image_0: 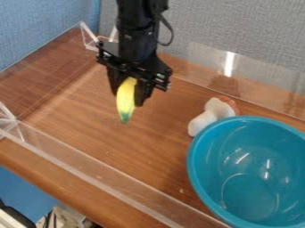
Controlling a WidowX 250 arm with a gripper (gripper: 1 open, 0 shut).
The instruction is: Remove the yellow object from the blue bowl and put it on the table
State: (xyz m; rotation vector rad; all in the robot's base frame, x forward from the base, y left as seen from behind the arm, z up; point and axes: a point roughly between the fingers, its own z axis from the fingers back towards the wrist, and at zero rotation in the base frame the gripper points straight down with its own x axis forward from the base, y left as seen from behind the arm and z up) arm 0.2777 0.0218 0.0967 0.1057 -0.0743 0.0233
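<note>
Gripping the yellow object (125, 98), gripper (131, 85) clamped on it above the table (71, 89), left of the blue bowl (244, 169).

yellow object (125, 100) left of blue bowl (244, 169), above table (84, 89)

Overhead oblique view of the table (84, 98). Landmark: the blue bowl (248, 169), at lower right, its inside holding nothing. Up and to the left of the bowl, well apart from it, the black gripper (131, 85) points downward, clamped on the upper end of the yellow object (125, 100), which hangs nearly upright above the wood. A white lumpy object (211, 116) lies on the tabletop just beside the bowl's upper-left rim.
</note>
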